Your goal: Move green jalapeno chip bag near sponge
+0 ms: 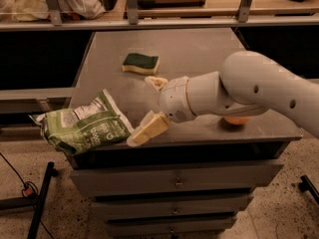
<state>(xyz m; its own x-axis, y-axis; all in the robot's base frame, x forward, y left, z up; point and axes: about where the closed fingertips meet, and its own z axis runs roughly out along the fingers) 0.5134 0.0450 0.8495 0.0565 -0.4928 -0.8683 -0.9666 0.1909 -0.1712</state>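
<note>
A grey metal table [199, 49] with drawers [124, 180] beneath it is seen from the front, and a white robot arm [259, 88] is stretched across its right half from the right edge of the view. The green jalapeno chip bag [82, 126] is laid at the table's front-left corner, with its left end hung out past the table's side and its front part past the front edge. The gripper [141, 108] is held low over the table just to the right of the bag, with nothing grasped in it. Its jaws are spread wide: the near finger [152, 127] is set right at the bag's right edge, though contact cannot be made out, and the far finger [156, 82] is pointed toward the back of the table, apart from the bag.

The bag is seen as crinkled green and white foil, with white lettering on the green part and a nutrition label panel on its upper, paler part. The sponge [141, 62] is placed farther back on the table, well apart from the bag and just behind the far finger; a dark green top and a pale yellow base are shown. An orange fruit [237, 119] is largely hidden beneath the arm near the front-right of the table.
</note>
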